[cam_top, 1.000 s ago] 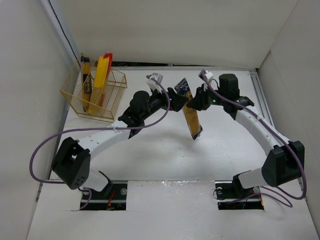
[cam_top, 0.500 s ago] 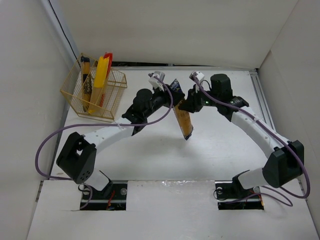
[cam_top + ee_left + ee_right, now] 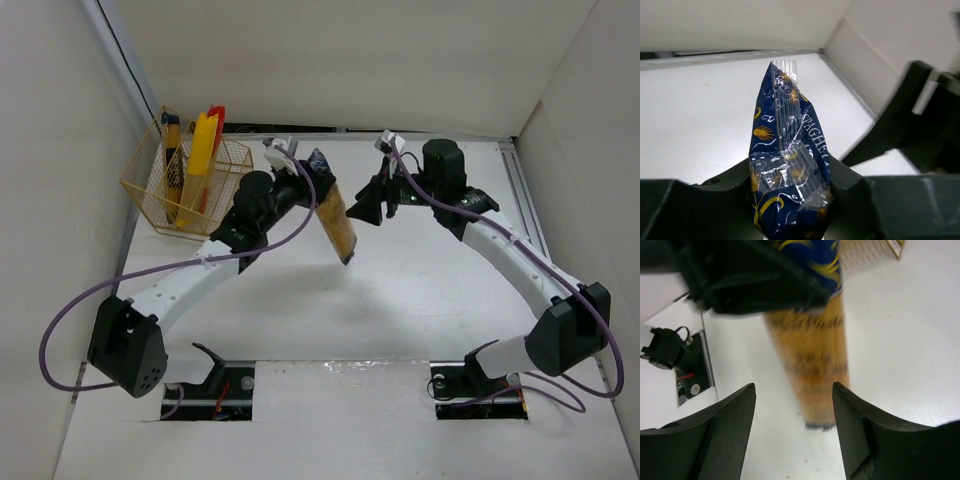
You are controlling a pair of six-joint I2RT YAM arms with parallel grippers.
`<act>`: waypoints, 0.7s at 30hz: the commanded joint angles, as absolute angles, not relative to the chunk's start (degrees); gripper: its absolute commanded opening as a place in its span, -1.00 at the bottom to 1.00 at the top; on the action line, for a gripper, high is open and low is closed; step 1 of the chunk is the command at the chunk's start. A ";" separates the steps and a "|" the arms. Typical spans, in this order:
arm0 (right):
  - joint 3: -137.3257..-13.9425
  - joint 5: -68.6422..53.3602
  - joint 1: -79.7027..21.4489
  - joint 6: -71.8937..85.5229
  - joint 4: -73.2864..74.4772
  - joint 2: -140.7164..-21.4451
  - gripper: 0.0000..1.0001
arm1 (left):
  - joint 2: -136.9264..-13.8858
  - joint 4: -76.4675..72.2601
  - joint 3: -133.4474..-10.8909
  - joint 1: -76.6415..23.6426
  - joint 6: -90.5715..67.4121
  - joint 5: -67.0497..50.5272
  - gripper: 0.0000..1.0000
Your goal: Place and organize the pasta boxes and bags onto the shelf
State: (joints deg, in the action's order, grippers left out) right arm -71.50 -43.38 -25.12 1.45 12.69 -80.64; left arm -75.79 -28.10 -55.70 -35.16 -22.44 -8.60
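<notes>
Top view: left end effector clamps the blue top end of an orange spaghetti pack, which hangs tilted above the desk. Right end effector is spread open just beside the pack, apart from it. Basket at far left holds a yellow pack and a red pack, both upright. Left wrist: blue end pinched between the fingers. Right wrist: fingers apart, blurred pack beyond them.
</notes>
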 commanded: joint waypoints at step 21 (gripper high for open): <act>-65.22 -56.16 -19.69 0.44 5.63 -68.91 0.54 | -77.87 1.73 -95.86 2.63 12.90 -19.07 -1.00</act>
State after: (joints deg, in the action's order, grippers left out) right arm -66.08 -54.08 -20.80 1.63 8.45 -70.96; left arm -78.37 0.40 -88.84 0.86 4.82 -14.44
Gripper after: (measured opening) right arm 0.765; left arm 0.264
